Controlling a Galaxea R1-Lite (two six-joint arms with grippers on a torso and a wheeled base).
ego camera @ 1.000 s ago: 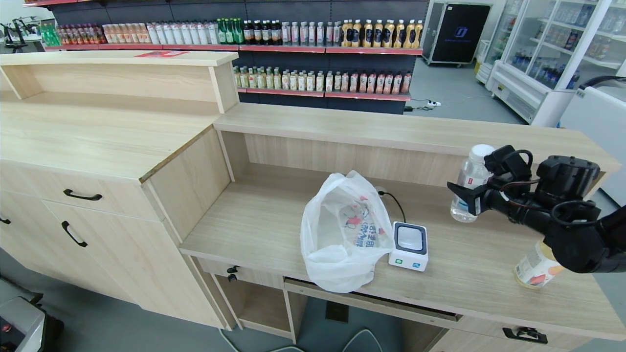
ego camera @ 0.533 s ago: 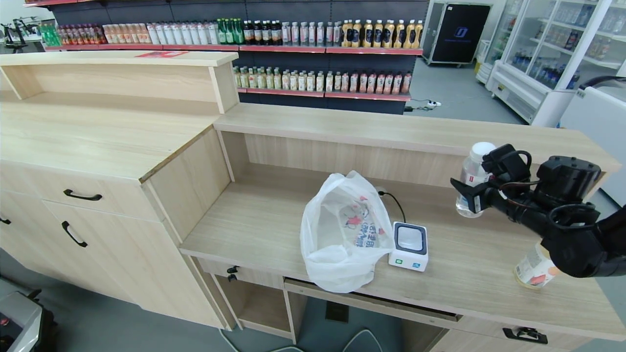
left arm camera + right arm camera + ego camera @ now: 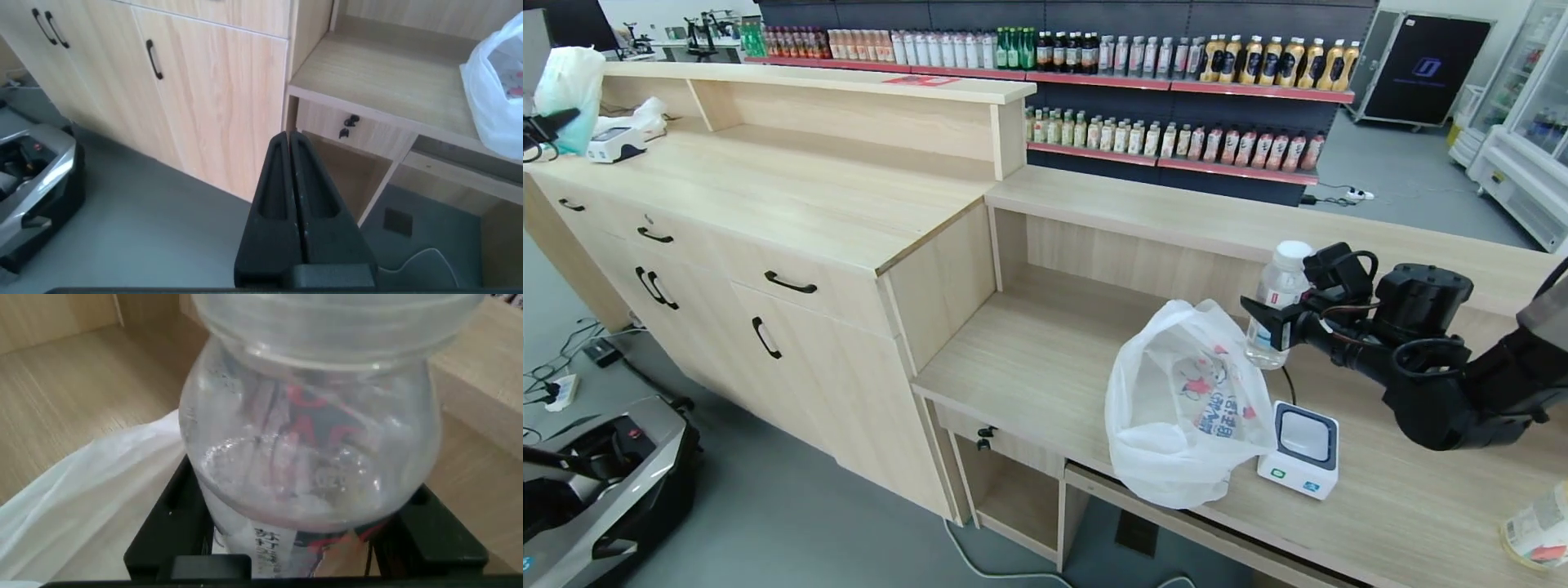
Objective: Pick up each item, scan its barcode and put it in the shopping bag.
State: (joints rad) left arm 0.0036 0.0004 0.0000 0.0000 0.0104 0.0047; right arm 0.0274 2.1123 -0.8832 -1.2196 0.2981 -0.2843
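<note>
Matte black arm and grippers

The right arm [image 3: 1445, 400] is built of bulky, rounded black housings, with thin black cables looping over its wrist and a boxy black block just behind the right gripper [image 3: 1267, 331]. The left gripper [image 3: 288, 143] has two flat, tapering black fingers meeting along a thin seam.

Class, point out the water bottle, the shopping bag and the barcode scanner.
clear plastic water bottle [image 3: 1276, 284]: head view, upper body below the cap.
white plastic shopping bag [image 3: 1152, 457]: head view, lower front wall.
white square barcode scanner [image 3: 1304, 435]: head view, scanning window.
</note>
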